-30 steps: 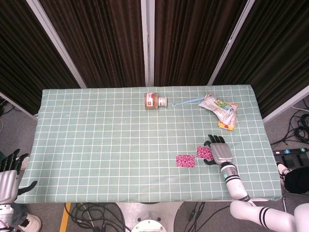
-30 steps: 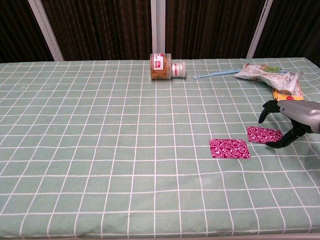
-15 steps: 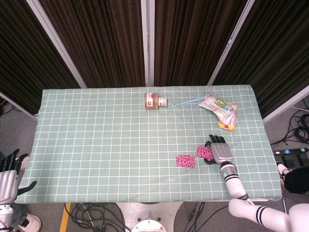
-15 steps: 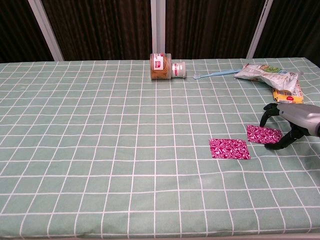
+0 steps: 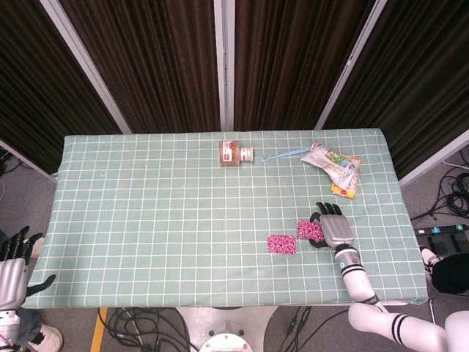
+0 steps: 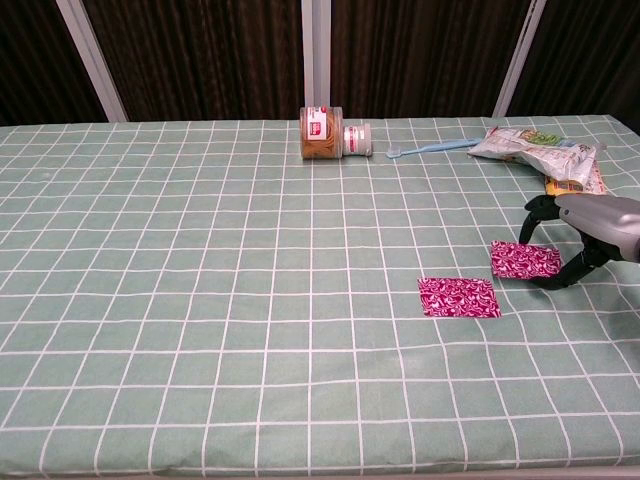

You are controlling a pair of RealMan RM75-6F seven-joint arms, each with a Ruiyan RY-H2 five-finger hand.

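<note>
Right hand (image 6: 585,240) is hovering low over the tablecloth (image 6: 200,300), fingers and thumb arched apart around the near pink patterned packet (image 6: 524,259); whether the tips are touching it I cannot tell. I am keeping the span wide so the flat packet sits between them. Just beyond the thumb side, a second pink packet (image 6: 458,297) is lying flat, close but apart. Farther ahead, snack bags (image 6: 540,146) are piling together, with a blue toothbrush (image 6: 430,148) and a toppled jar (image 6: 330,134) to their left. Left hand (image 5: 10,268) is hanging spread off the table edge, holding nothing.
</note>
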